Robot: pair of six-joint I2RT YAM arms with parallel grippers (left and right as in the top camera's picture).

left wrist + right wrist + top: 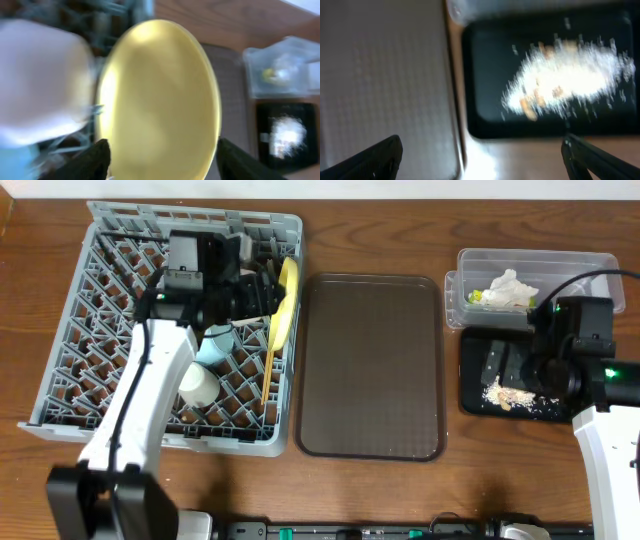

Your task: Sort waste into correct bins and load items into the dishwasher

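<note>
The grey dish rack (70,330) stands at the left. In it the yellow-green plate (288,295) stands on edge by the right wall, with the light blue bowl (214,346), the white cup (199,386) and the chopsticks (268,370). My left gripper (266,292) is open just left of the plate, which fills the left wrist view (160,95) between the spread fingers (160,160). A blurred white bowl (40,75) shows to its left. My right gripper (503,364) hangs open over the black tray (470,395) with beige crumbs (508,393) (565,80). The paper wrapper (508,288) lies in the clear tub (580,262).
The brown serving tray (370,365) lies between the rack and the bins; its edge shows in the right wrist view (380,75). The bare wooden table (400,205) surrounds everything.
</note>
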